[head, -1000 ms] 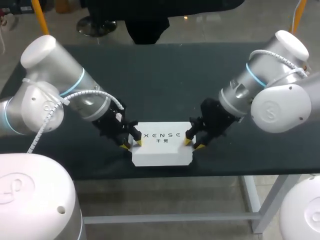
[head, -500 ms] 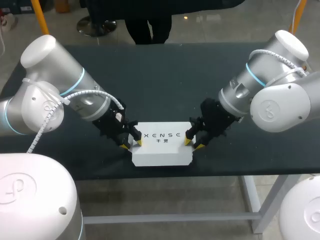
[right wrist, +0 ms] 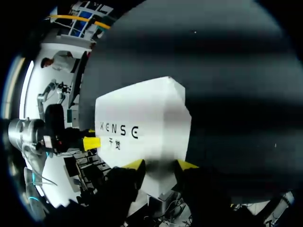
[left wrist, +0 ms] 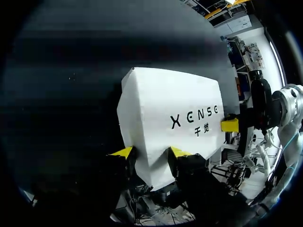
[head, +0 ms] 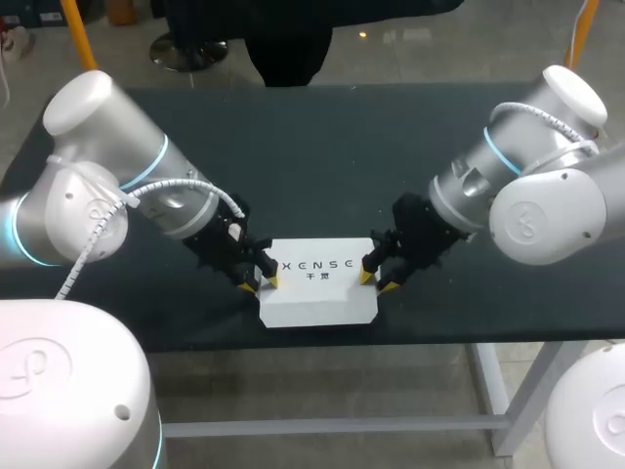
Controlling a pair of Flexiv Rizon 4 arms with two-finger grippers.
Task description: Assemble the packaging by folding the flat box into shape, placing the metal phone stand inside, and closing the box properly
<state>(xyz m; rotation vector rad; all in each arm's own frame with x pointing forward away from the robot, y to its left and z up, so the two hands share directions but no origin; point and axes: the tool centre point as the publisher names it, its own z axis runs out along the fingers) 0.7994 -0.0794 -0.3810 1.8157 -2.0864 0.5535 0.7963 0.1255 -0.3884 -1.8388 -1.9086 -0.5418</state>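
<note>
**Two-arm hold on the packaging box.** The white box (head: 317, 280) lies on the dark desk (head: 322, 147), close to its near edge, with its printed face upward. It spans the gap between the two end effectors, which meet it at opposite short ends. The left end effector (head: 260, 283) sits at one end of the box. In the left wrist view the box (left wrist: 165, 123) extends straight ahead of this end effector (left wrist: 150, 152). The box's near end runs down between the two yellow fingertips (left wrist: 122, 152), and both tips rest against the white card, one on each side, so the end effector is closed on that end of the box. The right end effector (head: 377, 282) holds the opposite end in the same manner. In the right wrist view the box (right wrist: 142, 123) again lies directly ahead of the end effector (right wrist: 161, 164). Its near end is caught between the yellow tips, which touch it from both sides. Each wrist view also shows a yellow tip of the opposing end effector at the far end of the box: the right one (left wrist: 229, 124) beyond the printed face, and the left one (right wrist: 91, 143) just beside the lettering. The box shows a flat upper face and cut-off corners on the side nearest the desk edge, and its top appears closed.
</note>
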